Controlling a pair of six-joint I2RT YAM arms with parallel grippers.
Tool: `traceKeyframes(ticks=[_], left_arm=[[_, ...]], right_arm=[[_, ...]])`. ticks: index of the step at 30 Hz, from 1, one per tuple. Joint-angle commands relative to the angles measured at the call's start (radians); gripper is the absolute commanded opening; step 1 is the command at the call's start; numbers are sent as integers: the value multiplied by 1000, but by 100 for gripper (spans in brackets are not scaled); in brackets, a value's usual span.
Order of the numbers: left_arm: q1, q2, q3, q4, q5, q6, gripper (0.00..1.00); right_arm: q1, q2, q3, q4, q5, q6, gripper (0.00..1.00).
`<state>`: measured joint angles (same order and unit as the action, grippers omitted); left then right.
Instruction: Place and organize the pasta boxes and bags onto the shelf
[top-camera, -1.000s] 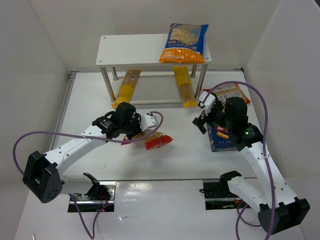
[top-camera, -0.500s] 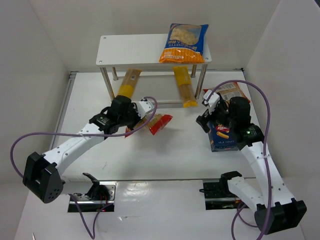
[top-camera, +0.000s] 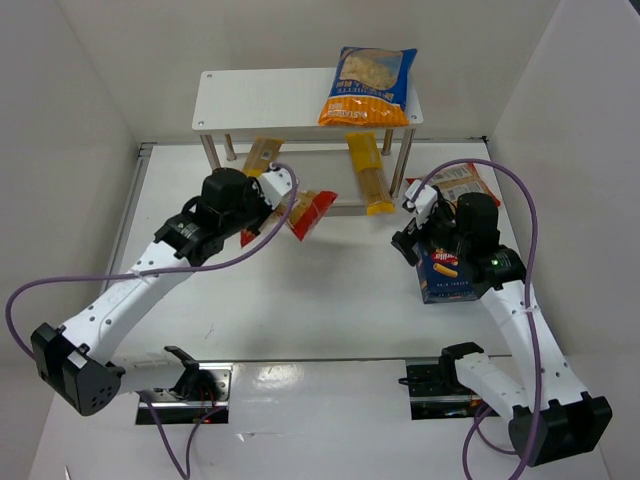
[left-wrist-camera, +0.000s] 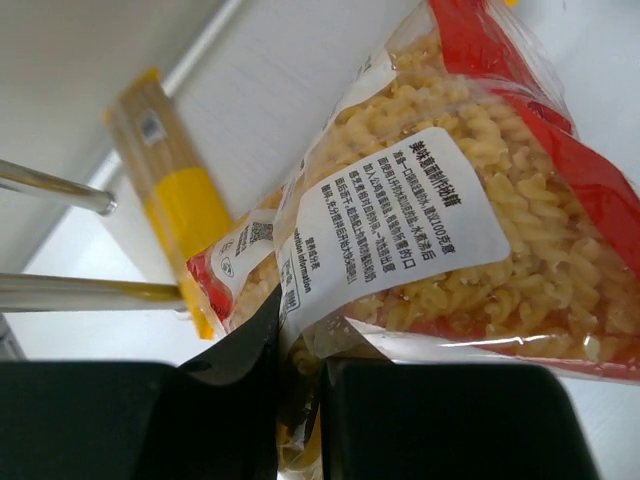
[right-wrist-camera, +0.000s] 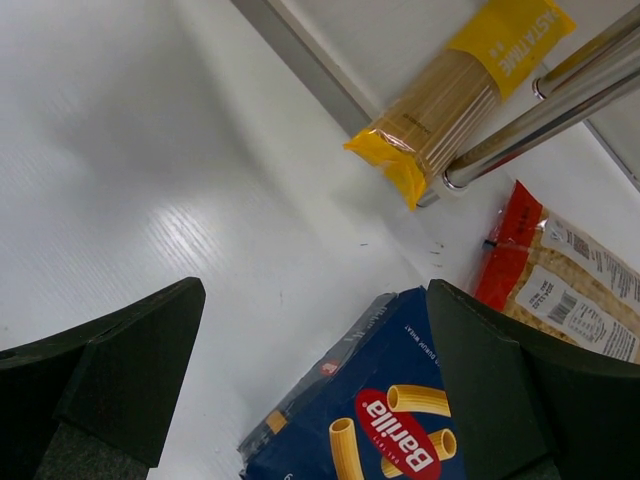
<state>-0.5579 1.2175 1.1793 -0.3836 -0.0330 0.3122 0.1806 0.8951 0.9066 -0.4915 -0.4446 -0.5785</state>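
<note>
My left gripper (top-camera: 272, 203) is shut on a red pasta bag (top-camera: 308, 211), holding it off the table just in front of the white shelf (top-camera: 260, 100). The left wrist view shows the bag (left-wrist-camera: 440, 230) pinched between my fingers. My right gripper (top-camera: 412, 225) is open, hovering over the top end of the dark blue pasta box (top-camera: 447, 275) that lies on the table; the box (right-wrist-camera: 400, 420) sits between my fingers in the right wrist view. The orange-and-blue bag (top-camera: 368, 85) lies on the shelf top. Two yellow spaghetti packs (top-camera: 258, 158) (top-camera: 367, 172) lie on the shelf's lower board. A second red bag (top-camera: 455, 182) lies right of the shelf.
The shelf's metal legs (top-camera: 402, 160) stand close to my right gripper and show in the right wrist view (right-wrist-camera: 560, 100). White walls enclose the table on the left, back and right. Purple cables loop off both arms.
My left gripper has lifted the red bag and carried it up and back toward the shelf front. My right gripper has shifted slightly right, staying over the blue box.
</note>
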Motion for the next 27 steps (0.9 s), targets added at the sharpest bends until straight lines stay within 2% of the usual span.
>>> traceKeyframes(ticks=[1, 7, 16, 27], left_arm=[[1, -78, 140, 94, -21, 7, 0], [1, -78, 276, 34, -99, 18, 0], [1, 20, 526, -90, -157, 18, 0], [1, 129, 727, -109, -265, 28, 0]], right_arm=[[-6, 14, -12, 25, -17, -11, 100], [-6, 44, -12, 25, -17, -11, 100], [-15, 64, -12, 25, -8, -11, 100], [-15, 64, -12, 25, -8, -20, 100]])
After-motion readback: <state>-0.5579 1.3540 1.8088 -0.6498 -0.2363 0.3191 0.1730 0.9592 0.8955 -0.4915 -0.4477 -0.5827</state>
